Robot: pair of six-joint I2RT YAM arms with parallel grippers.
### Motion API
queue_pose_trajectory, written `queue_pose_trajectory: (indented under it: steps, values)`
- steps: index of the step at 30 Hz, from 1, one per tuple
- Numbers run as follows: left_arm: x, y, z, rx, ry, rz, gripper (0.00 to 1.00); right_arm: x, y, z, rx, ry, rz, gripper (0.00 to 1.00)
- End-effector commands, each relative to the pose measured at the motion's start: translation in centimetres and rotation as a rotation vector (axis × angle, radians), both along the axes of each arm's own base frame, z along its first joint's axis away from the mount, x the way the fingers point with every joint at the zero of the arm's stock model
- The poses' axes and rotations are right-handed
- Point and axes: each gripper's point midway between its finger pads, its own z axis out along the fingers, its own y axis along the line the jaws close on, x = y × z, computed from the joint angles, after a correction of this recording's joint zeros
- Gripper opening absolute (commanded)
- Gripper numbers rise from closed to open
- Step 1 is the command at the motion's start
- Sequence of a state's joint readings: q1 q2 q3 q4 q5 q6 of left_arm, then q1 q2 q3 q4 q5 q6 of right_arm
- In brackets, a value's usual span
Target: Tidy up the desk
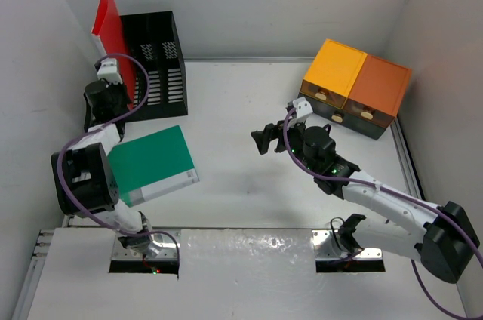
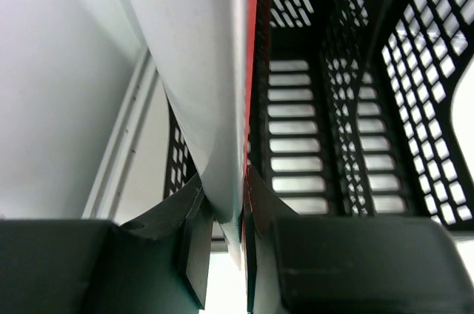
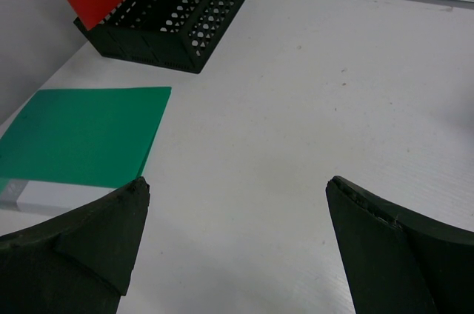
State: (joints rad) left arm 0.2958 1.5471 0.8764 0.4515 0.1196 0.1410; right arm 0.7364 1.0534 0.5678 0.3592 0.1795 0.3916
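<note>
— What is the left arm doing?

— I am seeing the left pincer [image 2: 229, 218] clamping narrow on the edge of a red folder [image 1: 109, 18]. The folder is standing upright at the left end of the black rack [image 1: 162, 63] in the far left corner (I cannot tell whether its lower edge is sitting in a slot or just beside the mesh).

— And the right one?

— The right pincer [image 1: 264, 139] is hovering with its jaws spread wide and is gripping nothing. It is pointing left, toward the rack.

— Where is the surface lying in all this?

— The white surface [image 1: 241, 109] is stretching out under both arms, with white walls closing it in. A green folder [image 1: 151, 161] is lying flat on its left side, near the left arm. Two orange drawer boxes [image 1: 355, 82] are sitting side by side in the far right corner, well apart from the rack.
</note>
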Motion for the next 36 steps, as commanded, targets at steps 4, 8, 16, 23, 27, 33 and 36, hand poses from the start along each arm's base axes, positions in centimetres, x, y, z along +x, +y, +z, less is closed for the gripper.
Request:
queue_pose_trajectory:
  steps: [4, 8, 16, 23, 27, 33, 36]
  values:
    - [1.4, 0.5, 2.7, 0.033, -0.12, 0.022, 0.0, 0.0, -0.4, 0.7, 0.011, -0.03, -0.014, 0.99]
    - [1.5, 0.2, 4.5, 0.038, -0.152, 0.015, 0.0, 0.0, -0.4, 0.7, 0.01, -0.029, -0.014, 0.99]
    - [2.9, 0.9, 7.4, 0.051, -0.193, 0.038, 0.0, -0.1, -0.3, 0.7, 0.013, -0.025, -0.013, 0.99]
    - [3.9, 1.3, 7.5, 0.019, -0.19, 0.051, 0.0, -0.1, -0.9, 0.9, 0.006, -0.032, -0.03, 0.99]
    - [4.8, 0.9, 6.5, 0.01, -0.16, 0.033, 0.0, 0.0, -1.0, 1.3, 0.005, -0.038, -0.036, 0.99]
    - [5.7, 0.1, 3.3, 0.034, -0.079, 0.032, 0.0, -0.1, -1.2, 1.2, -0.004, -0.035, -0.042, 0.99]
    - [5.8, -0.1, 2.9, 0.036, -0.091, 0.032, 0.0, -0.2, -1.4, 1.1, -0.009, -0.031, -0.044, 0.99]
